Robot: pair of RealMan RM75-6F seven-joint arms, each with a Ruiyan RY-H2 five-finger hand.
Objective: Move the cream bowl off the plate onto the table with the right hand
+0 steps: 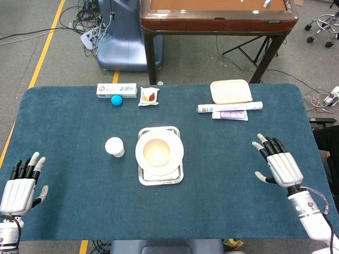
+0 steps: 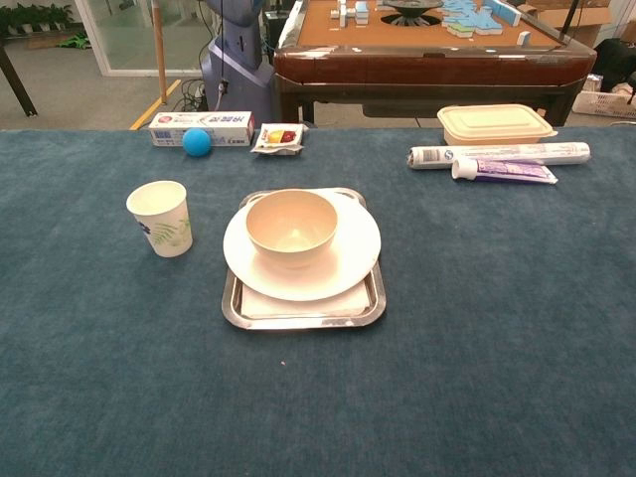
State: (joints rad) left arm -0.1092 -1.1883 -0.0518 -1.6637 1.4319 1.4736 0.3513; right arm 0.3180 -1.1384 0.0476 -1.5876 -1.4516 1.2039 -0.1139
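The cream bowl point(image 1: 157, 151) point(image 2: 291, 225) sits upright on a white plate point(image 1: 176, 153) point(image 2: 350, 258), which rests on a metal tray point(image 1: 177, 179) point(image 2: 298, 316) at the table's middle. My right hand point(image 1: 279, 163) lies well to the right of the plate, palm down with fingers spread, holding nothing. My left hand point(image 1: 21, 185) lies near the table's front left corner, fingers apart and empty. Neither hand shows in the chest view.
A paper cup point(image 1: 115, 146) point(image 2: 162, 218) stands left of the tray. At the back lie a toothpaste box point(image 1: 116, 90), blue ball point(image 1: 116, 100), snack packet point(image 1: 149, 96), lidded cream container point(image 1: 230, 91), a roll point(image 1: 229, 107) and a purple tube point(image 1: 230, 115). A wooden table point(image 1: 217, 16) stands beyond.
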